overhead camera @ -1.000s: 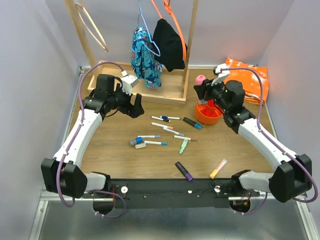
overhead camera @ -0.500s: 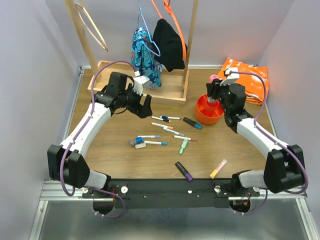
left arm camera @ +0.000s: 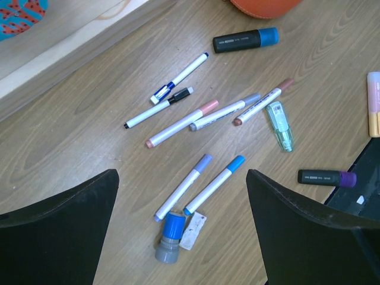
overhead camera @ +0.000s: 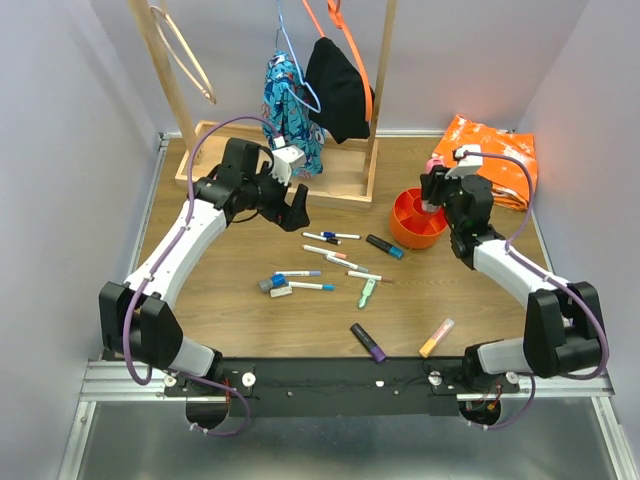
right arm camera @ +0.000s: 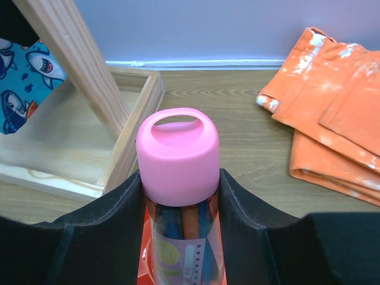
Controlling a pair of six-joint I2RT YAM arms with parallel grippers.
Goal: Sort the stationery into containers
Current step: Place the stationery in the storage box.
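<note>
Pens [left arm camera: 202, 113] mid-desk: released left hand [left arm camera: 181, 178] has swung over them for a pick; right hand [right arm camera: 181, 178] grasps a pink-capped tube [right arm camera: 178, 154] above the orange cup [overhead camera: 400, 235].

Left pincer [overhead camera: 295, 212] swung toward pens [overhead camera: 322, 238]; right pincer [overhead camera: 432, 187] carried pink-capped tube [overhead camera: 434, 165] rightward.

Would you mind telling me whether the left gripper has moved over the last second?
Yes: the left gripper has shifted rightward along the wooden rack base.
</note>
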